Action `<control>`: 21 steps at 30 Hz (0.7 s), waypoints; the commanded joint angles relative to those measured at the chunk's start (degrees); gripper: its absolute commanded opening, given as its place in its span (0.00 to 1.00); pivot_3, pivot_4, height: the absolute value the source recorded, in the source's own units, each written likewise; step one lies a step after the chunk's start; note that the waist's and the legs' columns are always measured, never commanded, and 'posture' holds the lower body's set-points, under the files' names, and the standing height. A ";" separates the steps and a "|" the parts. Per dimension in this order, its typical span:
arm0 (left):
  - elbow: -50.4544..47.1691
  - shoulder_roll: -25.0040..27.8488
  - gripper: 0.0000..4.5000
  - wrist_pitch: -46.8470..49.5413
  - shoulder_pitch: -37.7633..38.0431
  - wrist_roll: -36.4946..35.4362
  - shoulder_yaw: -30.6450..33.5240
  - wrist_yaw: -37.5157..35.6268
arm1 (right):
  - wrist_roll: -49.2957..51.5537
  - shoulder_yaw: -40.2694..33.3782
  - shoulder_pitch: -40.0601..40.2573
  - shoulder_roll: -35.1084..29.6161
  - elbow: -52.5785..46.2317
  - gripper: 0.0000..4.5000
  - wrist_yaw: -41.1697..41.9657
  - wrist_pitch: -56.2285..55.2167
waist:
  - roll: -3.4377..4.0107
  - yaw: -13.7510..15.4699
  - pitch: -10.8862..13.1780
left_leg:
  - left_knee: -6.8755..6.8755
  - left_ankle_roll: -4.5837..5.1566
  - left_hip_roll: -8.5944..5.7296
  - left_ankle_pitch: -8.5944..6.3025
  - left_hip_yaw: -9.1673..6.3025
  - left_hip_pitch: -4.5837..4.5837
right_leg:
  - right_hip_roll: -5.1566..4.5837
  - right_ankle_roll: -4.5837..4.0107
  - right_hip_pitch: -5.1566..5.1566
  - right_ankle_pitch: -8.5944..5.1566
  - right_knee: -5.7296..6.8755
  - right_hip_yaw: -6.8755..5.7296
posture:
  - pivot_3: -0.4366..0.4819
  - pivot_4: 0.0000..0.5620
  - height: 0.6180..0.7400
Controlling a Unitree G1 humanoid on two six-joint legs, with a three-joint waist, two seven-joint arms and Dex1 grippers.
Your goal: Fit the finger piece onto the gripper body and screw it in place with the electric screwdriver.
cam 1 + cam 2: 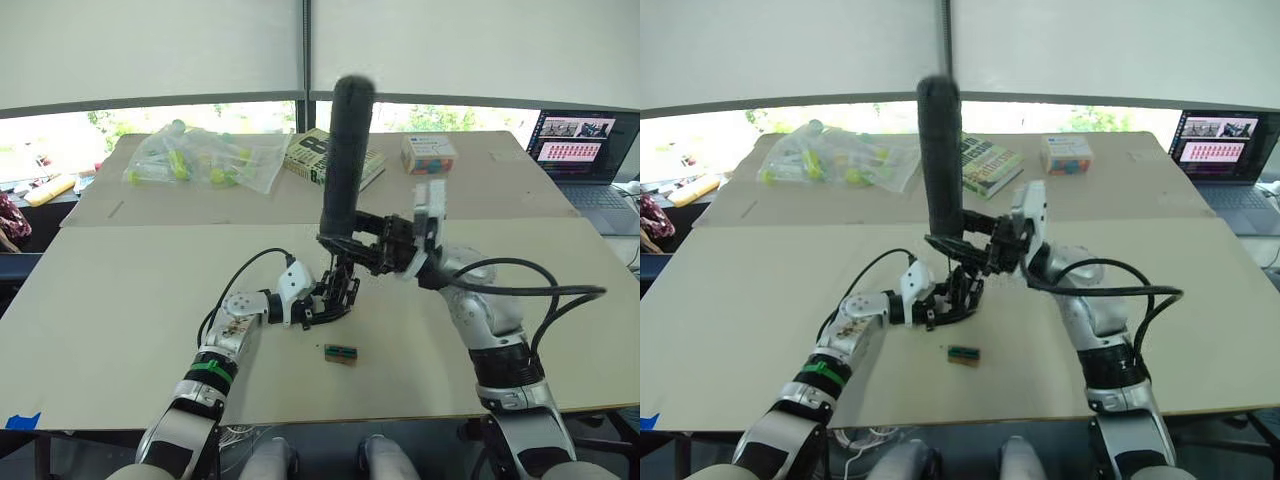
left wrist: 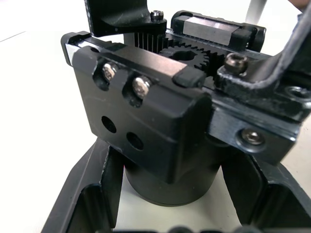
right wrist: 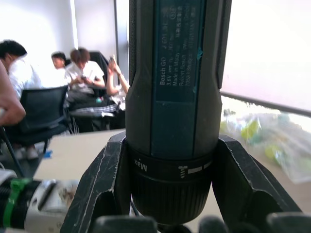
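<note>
Nearest you on the beige table (image 1: 120, 330), note the small green-and-black block (image 1: 340, 353), lying free and just in front of the work area. Directly behind it, the left gripper (image 1: 322, 305) is clamped around the round base of the gripper body (image 1: 342, 285), bracing it where it sits on the table; the left wrist view shows both fingers (image 2: 92, 194) flanking the cylinder, with a black block (image 2: 146, 121) seated on top beside the toothed gear and carrying two screws in its face. Judge this block to be part of the gripper body itself, and the black brackets at its top to be the finger pieces already fitted, though you cannot confirm their tapered tips from here. Above, the right gripper (image 1: 375, 248) is closed on the electric screwdriver (image 1: 345, 160), which stands nearly upright, bit end down over the gripper body; the bit tip itself is hidden behind the assembly. Treat fitting as probably done and screwing as most likely ended: whether the screws are fully driven cannot be told. Farther back on the table lie a clear bag of yellow-green items (image 1: 200, 158), a book (image 1: 985, 165) and a small box (image 1: 428, 153), with a laptop (image 1: 585, 150) at the far right. Blinds cover the windows, and seated people appear in the right wrist view.
</note>
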 commanded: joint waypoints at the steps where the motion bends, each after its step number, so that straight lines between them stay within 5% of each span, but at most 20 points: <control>1: 0.39 -0.13 0.53 2.16 1.95 0.78 -0.91 1.06 | 4.92 -3.42 -2.19 -0.67 -4.12 0.42 2.15 0.32 | 0.00 0.06 0.00 | 0.00 0.00 0.00 0.00 -0.01 0.01 | 0.00 0.00 0.02 0.00 0.00 -0.01 | 0.48 0.27 1.00; 16: -3.11 0.15 0.53 5.07 4.01 0.03 -0.94 2.84 | 10.10 -11.92 0.43 -9.82 -9.52 0.42 1.73 3.64 | 0.00 -0.01 0.00 | -0.04 0.00 -0.02 -0.01 -0.02 -0.06 | -0.18 0.00 -0.03 0.00 -0.10 -0.01 | 0.48 0.27 1.00; 17: -3.15 0.16 0.76 5.17 4.06 -0.10 -0.85 2.84 | 10.26 -12.20 0.64 -10.18 -9.79 0.42 1.53 3.86 | 0.00 -0.02 0.00 | -0.04 0.00 -0.01 -0.01 -0.02 -0.05 | -0.18 0.00 -0.03 0.00 -0.10 -0.01 | 0.48 0.27 1.00; 20: -4.19 0.62 0.99 4.78 5.33 -0.60 -0.48 2.55 | 10.67 -14.20 2.49 -12.34 -10.77 0.42 1.29 4.61 | 0.00 0.04 0.00 | -0.04 0.00 0.01 -0.01 -0.02 -0.04 | -0.18 0.00 0.00 0.00 -0.11 -0.02 | 0.48 0.27 1.00; 21: -4.58 0.80 0.99 5.05 5.75 -0.83 -0.37 2.31 | 10.79 -14.48 2.91 -12.75 -10.98 0.42 1.20 4.66 | 0.00 -0.06 0.00 | -0.05 0.00 0.01 -0.01 -0.02 -0.05 | -0.19 0.00 0.00 0.00 -0.17 -0.02 | 0.48 0.27 1.00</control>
